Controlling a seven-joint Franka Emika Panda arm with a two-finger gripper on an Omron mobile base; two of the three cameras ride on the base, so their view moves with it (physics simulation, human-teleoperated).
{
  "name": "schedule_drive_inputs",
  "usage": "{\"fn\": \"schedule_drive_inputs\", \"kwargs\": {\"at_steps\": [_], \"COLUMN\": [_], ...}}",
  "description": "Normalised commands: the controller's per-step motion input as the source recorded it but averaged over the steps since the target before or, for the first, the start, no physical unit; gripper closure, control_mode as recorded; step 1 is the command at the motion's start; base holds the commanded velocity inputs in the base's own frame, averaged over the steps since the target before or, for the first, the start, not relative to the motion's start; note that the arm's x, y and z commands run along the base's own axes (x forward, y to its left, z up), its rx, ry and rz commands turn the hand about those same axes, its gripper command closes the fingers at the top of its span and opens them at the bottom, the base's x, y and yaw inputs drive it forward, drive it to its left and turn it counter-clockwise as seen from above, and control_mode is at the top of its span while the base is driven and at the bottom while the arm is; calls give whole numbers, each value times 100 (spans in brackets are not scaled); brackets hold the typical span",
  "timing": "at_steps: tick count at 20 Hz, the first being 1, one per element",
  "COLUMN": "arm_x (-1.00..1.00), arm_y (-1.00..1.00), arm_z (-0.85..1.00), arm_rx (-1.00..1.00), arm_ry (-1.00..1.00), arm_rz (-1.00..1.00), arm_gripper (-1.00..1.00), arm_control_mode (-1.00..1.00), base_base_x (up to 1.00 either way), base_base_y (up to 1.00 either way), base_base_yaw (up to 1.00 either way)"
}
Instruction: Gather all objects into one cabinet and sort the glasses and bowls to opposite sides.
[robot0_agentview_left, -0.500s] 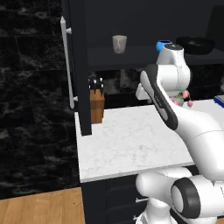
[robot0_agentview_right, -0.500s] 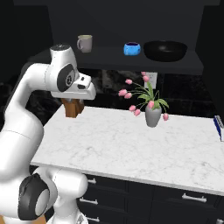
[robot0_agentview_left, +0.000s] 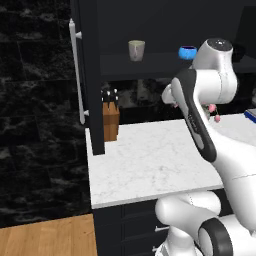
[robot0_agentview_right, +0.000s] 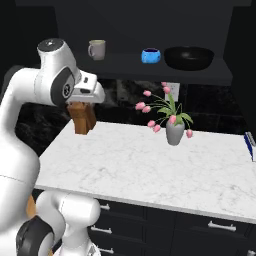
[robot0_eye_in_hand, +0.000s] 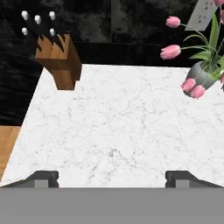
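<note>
The cabinet (robot0_agentview_right: 150, 70) is dark, and its door (robot0_agentview_left: 92, 75) stands swung open on the left with a silver bar handle (robot0_agentview_left: 77, 70). On its shelf a pale beige cup (robot0_agentview_right: 96, 49) (robot0_agentview_left: 136, 50) stands at the left. A small bright-blue bowl (robot0_agentview_right: 150, 55) (robot0_agentview_left: 188, 51) sits in the middle and a wide black bowl (robot0_agentview_right: 189, 57) to its right. My gripper (robot0_eye_in_hand: 111, 178) is open over the white counter (robot0_eye_in_hand: 118, 131), below the shelf, with nothing between its fingertips (robot0_eye_in_hand: 43, 177).
A wooden knife block (robot0_agentview_right: 82, 117) (robot0_eye_in_hand: 59, 61) stands at the counter's back left. A grey vase of pink tulips (robot0_agentview_right: 174, 131) (robot0_eye_in_hand: 201, 74) stands at the back right. A blue item (robot0_agentview_right: 250, 145) lies at the right edge.
The arm's upper joint has risen and drawn back a little. The cup and bowls on the shelf have not moved.
</note>
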Motion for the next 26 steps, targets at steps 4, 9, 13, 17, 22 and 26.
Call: {"fn": "schedule_drive_inputs", "kwargs": {"at_steps": [4, 9, 13, 17, 22, 26], "arm_x": [-77, -78, -10, 0, 0, 0], "arm_y": [-30, -37, -1, 0, 0, 0], "arm_z": [100, 66, 0, 0, 0, 0], "arm_rx": [0, 0, 0, 0, 0, 0], "arm_ry": [-50, -33, 0, 0, 0, 0], "arm_rz": [0, 0, 0, 0, 0, 0], "arm_gripper": [-100, -100, -100, -100, -100, -100], "arm_control_mode": [-100, -100, -100, 100, 100, 100], "base_base_x": [0, 0, 0, -9, -85, -66], "base_base_y": [0, 0, 0, 0, -4, 0], "base_base_yaw": [0, 0, 0, 0, -33, -80]}}
